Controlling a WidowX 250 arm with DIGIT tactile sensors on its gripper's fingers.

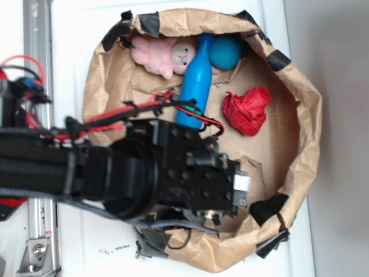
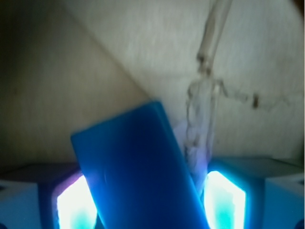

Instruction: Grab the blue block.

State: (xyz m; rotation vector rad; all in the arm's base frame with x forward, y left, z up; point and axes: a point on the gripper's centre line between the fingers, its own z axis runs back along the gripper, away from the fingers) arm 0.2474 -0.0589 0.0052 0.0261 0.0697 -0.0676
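- Wrist view, nearest to the lens: the blue block (image 2: 140,171) fills the lower middle of the picture, tilted, with its top corner leaning to the right.
- The gripper (image 2: 145,202) has one finger on each side of the block; the left finger (image 2: 71,202) and the right finger (image 2: 224,198) glow bright, and the block sits between them. The fingers seem to press its two sides, so the gripper is clenched on the block.
- Behind the block I see the brown paper floor (image 2: 119,57), with a crease and a torn, wrinkled line running down on the right.
- Exterior view: the black robot arm (image 1: 115,167) reaches in from the left over a nest of crumpled brown paper (image 1: 300,115) held with black tape. The gripper end (image 1: 241,187) is over the lower part of the nest; the block itself is hidden under the arm here.
- Further up lies a crumpled red cloth (image 1: 248,111), well apart from the gripper.
- The blue bottle (image 1: 196,81) lies just beside the arm's cables, its neck pointing to the far rim.
- At the far rim, the teal ball (image 1: 225,52) is just beside the bottle neck, and a pink plush sheep (image 1: 164,55) lies on the other side.
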